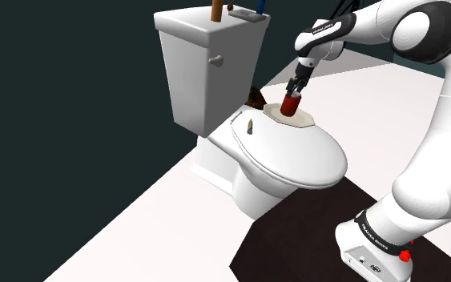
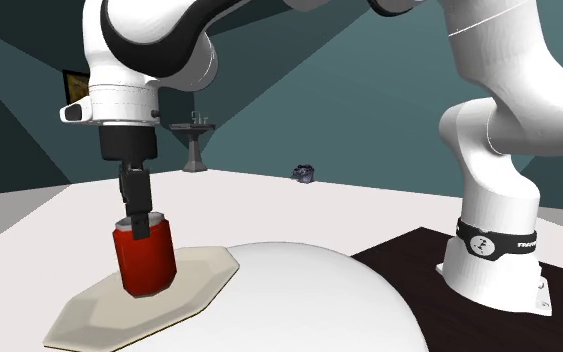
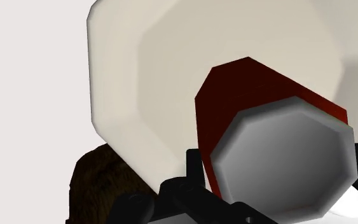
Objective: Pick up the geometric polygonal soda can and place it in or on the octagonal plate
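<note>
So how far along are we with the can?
Pickup looks done: the end effector grips the red can by its top. In hand: the can hangs tilted over the beige plate, at or just above its surface. Left: let go and back off.

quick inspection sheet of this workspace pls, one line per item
surface: closed white toilet lid, carrying the cream octagonal plate
job's things: red soda can tilted, base seemingly touching the plate
clutter: brown item and blue item on the tank; brown lump beside the toilet
grippers: gripper above the plate, jaws shut on the can's top
cables: nothing seen
surroundings: pale floor, teal walls, pedestal stand far off
</note>
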`<state>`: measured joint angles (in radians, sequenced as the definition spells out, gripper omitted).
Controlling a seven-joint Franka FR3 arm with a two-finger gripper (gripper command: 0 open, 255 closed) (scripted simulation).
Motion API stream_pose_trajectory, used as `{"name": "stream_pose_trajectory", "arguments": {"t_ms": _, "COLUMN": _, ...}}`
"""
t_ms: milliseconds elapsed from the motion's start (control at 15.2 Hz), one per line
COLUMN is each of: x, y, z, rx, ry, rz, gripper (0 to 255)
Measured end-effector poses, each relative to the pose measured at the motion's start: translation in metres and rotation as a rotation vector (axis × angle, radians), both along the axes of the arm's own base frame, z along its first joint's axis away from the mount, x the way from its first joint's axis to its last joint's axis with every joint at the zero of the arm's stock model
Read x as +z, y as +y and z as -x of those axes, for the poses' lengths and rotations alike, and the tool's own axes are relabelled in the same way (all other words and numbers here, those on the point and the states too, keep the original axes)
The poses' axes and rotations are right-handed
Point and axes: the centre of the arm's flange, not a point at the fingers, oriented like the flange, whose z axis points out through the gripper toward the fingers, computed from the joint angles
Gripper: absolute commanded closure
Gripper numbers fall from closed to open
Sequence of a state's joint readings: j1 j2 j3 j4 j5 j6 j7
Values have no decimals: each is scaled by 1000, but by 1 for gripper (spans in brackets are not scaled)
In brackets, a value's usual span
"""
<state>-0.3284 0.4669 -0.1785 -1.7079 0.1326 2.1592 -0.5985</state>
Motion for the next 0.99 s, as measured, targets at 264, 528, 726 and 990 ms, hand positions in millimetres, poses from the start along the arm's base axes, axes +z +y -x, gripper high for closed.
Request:
{"name": "stream_pose_trajectory", "arguments": {"t_ms": 264, "x": -3, "y": 0, "z": 0, "rx": 0, "ry": 0, "rz": 0, "gripper": 255}}
{"name": "stream_pose_trajectory", "arguments": {"t_ms": 528, "x": -3, "y": 0, "z": 0, "rx": 0, "ry": -1, "rz": 0, "gripper": 0}}
{"name": "stream_pose_trajectory", "arguments": {"t_ms": 726, "x": -2, "y": 0, "z": 0, "rx": -1, "ry": -3, "rz": 2, "gripper": 0}}
{"name": "stream_pose_trajectory", "arguments": {"t_ms": 990, "x": 13, "y": -2, "z": 0, "rx": 0, "ry": -2, "rz": 1, "gripper": 0}}
